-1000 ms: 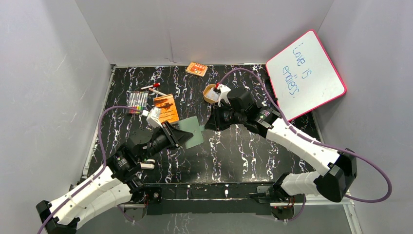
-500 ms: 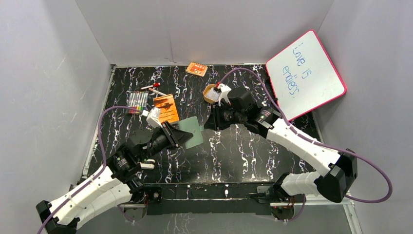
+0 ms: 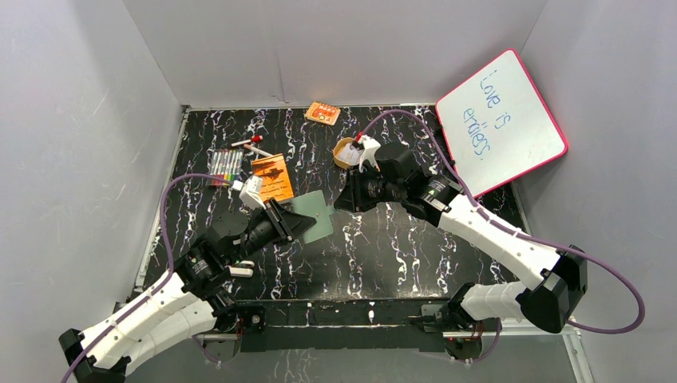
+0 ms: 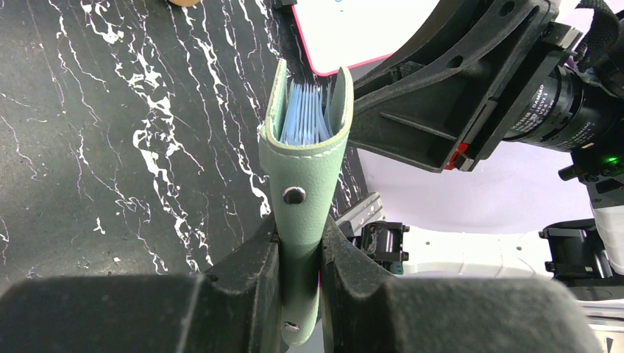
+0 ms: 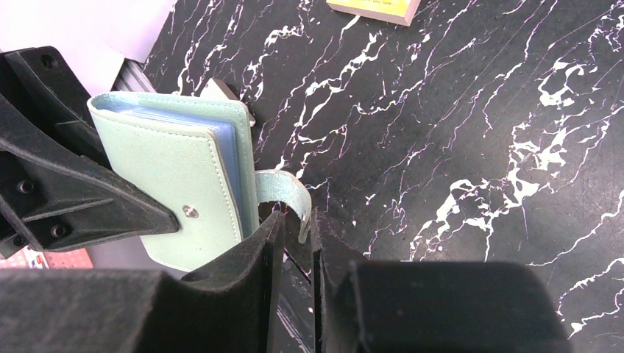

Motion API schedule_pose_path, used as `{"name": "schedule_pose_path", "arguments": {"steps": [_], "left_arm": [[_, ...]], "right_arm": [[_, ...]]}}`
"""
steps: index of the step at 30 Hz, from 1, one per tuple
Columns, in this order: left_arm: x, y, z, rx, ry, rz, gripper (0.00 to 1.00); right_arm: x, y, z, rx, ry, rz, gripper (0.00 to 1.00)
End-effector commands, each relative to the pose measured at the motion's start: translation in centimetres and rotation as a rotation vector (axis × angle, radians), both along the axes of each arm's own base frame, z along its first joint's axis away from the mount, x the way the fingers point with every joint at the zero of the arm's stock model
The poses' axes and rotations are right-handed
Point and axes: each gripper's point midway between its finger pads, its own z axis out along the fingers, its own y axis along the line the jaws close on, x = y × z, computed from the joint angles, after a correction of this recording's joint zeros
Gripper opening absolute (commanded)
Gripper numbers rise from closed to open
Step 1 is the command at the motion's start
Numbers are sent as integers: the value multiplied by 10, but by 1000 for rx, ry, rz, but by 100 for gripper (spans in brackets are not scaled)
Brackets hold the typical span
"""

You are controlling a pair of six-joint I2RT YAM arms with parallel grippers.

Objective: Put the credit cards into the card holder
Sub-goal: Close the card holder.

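Note:
The green card holder (image 3: 316,214) is off the table, upright, with my left gripper (image 3: 292,223) shut on its spine. In the left wrist view the card holder (image 4: 305,165) rises between the fingers, and its bluish clear pockets fan out at the top. Its snap tab (image 5: 284,188) curls down into the narrow gap of my right gripper (image 5: 292,222). That gripper's jaws stand slightly apart and do not pinch the tab. In the top view the right gripper (image 3: 342,204) sits just right of the holder. I cannot make out the credit cards.
A pink-rimmed whiteboard (image 3: 501,120) leans at the back right. An orange booklet (image 3: 271,177), a pack of markers (image 3: 226,167) and a red-capped pen (image 3: 249,144) lie at the left. An orange packet (image 3: 322,112) is at the back. A tan tray (image 3: 343,153) sits behind the right wrist.
The right arm has risen slightly. The left arm and the holder have stayed in place.

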Motion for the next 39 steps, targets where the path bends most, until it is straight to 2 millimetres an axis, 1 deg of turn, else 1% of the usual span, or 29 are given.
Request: {"name": "schedule_pose_path", "arguments": {"steps": [1, 6, 18, 23, 39], "left_arm": [[0, 2, 21, -49, -48, 7, 0], [0, 2, 21, -51, -49, 9, 0], [1, 6, 24, -56, -56, 28, 0], [1, 5, 24, -57, -55, 23, 0], [-1, 3, 26, -72, -54, 10, 0]], "right_arm": [[2, 4, 21, 50, -47, 6, 27], [2, 3, 18, 43, -42, 3, 24], [1, 3, 16, 40, -35, 5, 27], [1, 4, 17, 45, -37, 8, 25], [0, 5, 19, 62, -39, 13, 25]]}}
